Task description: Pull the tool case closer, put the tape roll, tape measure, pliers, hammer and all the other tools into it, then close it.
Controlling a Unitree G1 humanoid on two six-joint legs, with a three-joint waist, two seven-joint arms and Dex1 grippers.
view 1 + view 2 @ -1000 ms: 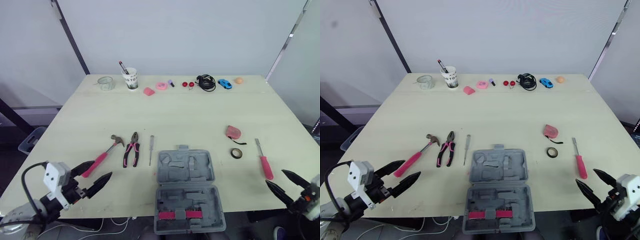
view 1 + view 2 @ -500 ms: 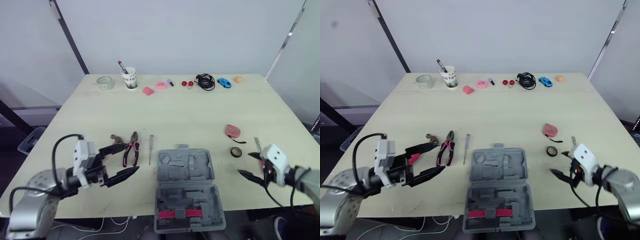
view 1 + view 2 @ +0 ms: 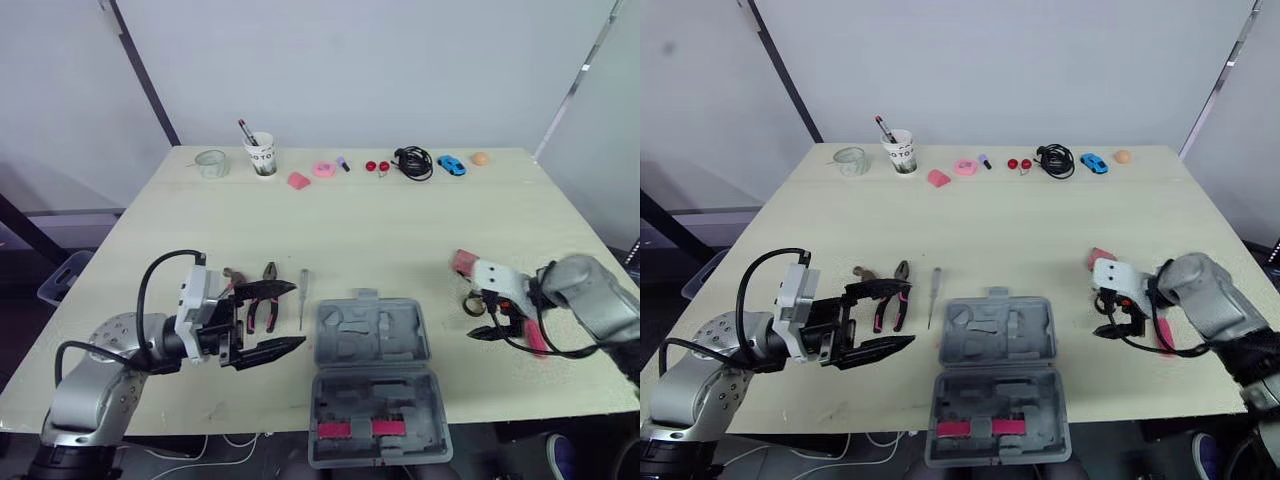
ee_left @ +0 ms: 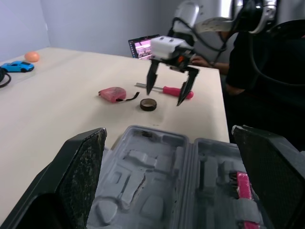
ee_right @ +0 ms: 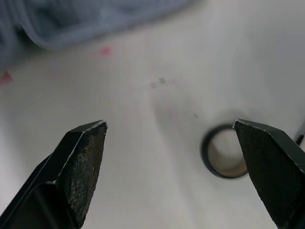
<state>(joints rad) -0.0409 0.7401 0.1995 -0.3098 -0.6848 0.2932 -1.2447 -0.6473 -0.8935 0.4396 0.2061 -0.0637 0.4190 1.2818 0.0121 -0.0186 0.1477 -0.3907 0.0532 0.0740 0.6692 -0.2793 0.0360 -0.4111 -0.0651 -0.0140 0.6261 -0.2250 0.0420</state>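
The grey tool case (image 3: 370, 380) lies open near the table's front edge, with a pink tool in its near half. My left gripper (image 3: 298, 315) is open just left of the case, above the pink-handled pliers (image 3: 265, 308) and the hammer (image 3: 232, 276). A thin screwdriver (image 3: 302, 298) lies between the pliers and the case. My right gripper (image 3: 480, 318) hangs open over the black tape roll (image 5: 225, 158), right of the case. The pink tape measure (image 3: 463, 262) lies just beyond it. The pink-handled screwdriver (image 4: 174, 90) lies to the right of the roll.
Along the far edge stand a glass jar (image 3: 211, 163), a cup with pens (image 3: 261, 157), small pink items (image 3: 323, 169), a black cable (image 3: 412, 163), a blue toy car (image 3: 450, 165) and an orange ball (image 3: 479, 158). A person (image 4: 271, 71) and a laptop (image 4: 143, 47) are beyond the table's right side.
Both arms reached in from the front edge over the table. The left gripper moved right to beside the case, over the hammer and pliers. The right gripper moved left over the tape roll.
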